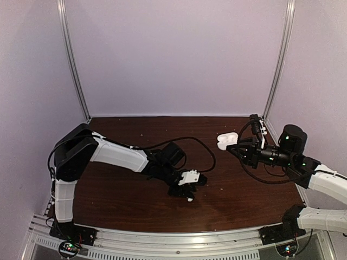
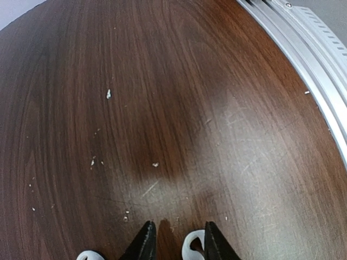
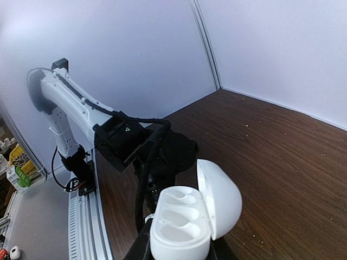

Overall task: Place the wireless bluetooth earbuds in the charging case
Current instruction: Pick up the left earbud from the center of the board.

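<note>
My right gripper [image 1: 234,149] is shut on a white charging case [image 1: 225,141] and holds it above the table at the right. In the right wrist view the case [image 3: 181,227] is open, its lid [image 3: 222,197] hinged back, and its moulded wells are empty. My left gripper [image 1: 187,190] is low over the middle of the table, jaws apart. In the left wrist view a glossy white earbud [image 2: 192,246] lies between the fingers [image 2: 217,245], against the right one. A second white piece [image 2: 89,254] shows outside the left finger. No black earbud is in view.
A black cable [image 1: 201,147] loops across the dark wood table [image 1: 135,189] behind the left arm. An aluminium rail [image 1: 173,241] runs along the near edge, also in the left wrist view [image 2: 320,59]. White specks [image 2: 108,93] dot the wood. Pale walls enclose the back and sides.
</note>
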Robot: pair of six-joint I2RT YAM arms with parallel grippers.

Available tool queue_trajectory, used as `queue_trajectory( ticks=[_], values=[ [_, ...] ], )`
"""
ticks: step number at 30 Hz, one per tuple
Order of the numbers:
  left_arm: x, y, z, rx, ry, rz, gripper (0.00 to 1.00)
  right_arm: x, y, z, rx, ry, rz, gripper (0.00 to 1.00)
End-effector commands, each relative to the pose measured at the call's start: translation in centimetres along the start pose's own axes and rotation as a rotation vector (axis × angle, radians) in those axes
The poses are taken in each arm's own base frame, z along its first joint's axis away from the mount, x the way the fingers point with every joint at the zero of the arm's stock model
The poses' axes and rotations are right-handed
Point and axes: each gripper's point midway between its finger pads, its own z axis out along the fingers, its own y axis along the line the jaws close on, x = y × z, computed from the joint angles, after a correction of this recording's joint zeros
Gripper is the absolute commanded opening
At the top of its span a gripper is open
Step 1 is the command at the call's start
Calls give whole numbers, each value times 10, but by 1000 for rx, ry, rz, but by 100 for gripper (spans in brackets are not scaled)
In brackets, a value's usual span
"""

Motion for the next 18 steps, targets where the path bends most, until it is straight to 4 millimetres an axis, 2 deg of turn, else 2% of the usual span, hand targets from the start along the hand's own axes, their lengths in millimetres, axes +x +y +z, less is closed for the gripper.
queue_trajectory(
  ticks=[1, 7, 18],
  values=[
    [-5, 1, 3, 11, -11, 36, 33, -7, 2, -1, -11, -17, -5, 0],
    [5, -12, 3, 48, 4, 0, 32, -7, 1, 0, -11, -15, -3, 0],
    [17, -20, -2, 55, 43, -27, 32, -6, 0, -1, -14, -13, 0, 0]
  ],
)
